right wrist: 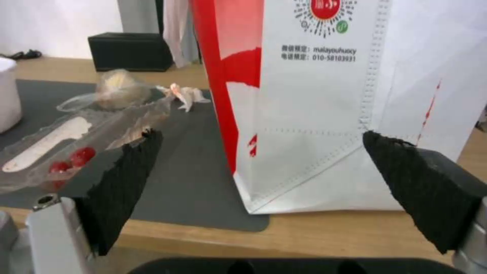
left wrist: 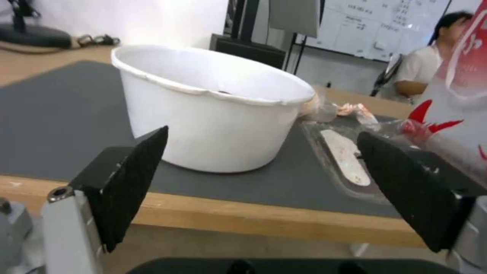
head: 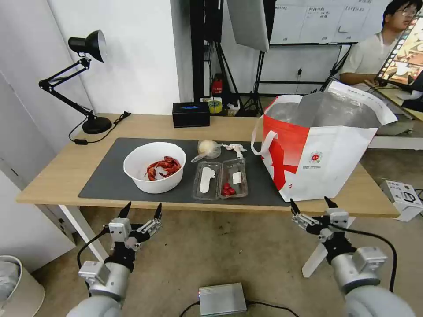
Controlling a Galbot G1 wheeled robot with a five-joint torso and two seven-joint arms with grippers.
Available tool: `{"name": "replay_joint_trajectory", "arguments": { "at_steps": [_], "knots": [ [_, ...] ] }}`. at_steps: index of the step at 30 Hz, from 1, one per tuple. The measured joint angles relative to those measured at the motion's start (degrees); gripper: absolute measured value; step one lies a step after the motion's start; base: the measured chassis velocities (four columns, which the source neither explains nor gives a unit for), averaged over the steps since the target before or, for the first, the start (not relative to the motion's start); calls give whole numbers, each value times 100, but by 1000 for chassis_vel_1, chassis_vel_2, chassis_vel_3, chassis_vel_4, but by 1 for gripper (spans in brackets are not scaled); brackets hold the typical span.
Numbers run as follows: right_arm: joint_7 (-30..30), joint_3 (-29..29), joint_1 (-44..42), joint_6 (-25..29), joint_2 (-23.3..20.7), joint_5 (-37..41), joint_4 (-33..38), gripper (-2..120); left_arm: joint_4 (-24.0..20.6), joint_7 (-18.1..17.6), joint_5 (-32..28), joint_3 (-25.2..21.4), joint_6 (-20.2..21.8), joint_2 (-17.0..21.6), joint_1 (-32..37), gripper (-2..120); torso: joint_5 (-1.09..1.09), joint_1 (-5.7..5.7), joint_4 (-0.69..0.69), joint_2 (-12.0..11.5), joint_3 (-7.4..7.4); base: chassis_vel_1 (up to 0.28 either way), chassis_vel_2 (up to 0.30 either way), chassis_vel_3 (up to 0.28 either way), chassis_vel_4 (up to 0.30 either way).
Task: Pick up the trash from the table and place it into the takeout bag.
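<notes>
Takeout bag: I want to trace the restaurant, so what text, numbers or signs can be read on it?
"malayouhuocy" on the takeout bag, under the round red logo.
"010-58103931" just below.
Chinese characters before both: "微信预定" and "电话预定".
Logo's own mark and ring: unreadable.

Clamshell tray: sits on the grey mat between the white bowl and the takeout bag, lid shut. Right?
Not quite. The clamshell tray lies open, both halves flat; the head view shows it. It does sit on the grey mat between the white bowl and takeout bag.
</notes>
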Motion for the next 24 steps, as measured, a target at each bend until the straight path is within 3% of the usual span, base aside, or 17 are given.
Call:
{"name": "replay_joint_trajectory", "arguments": {
  "at_steps": [6,23,24],
  "knots": [
    [2,45,-19,9,23,66,51,100,223,-32,-952,-5,36,476,-307,100,0,0,0,0,0,0,0,0,0],
    [-15,70,-149,106,109,68,166,100,161,-76,-1623,86,163,774,-473,100,-1,0,1,1,0,0,0,0,0],
    [-21,77,-203,137,129,51,199,100,-123,-137,-2448,296,413,1126,-641,100,1,0,0,0,0,0,0,0,0]
  ]
}}
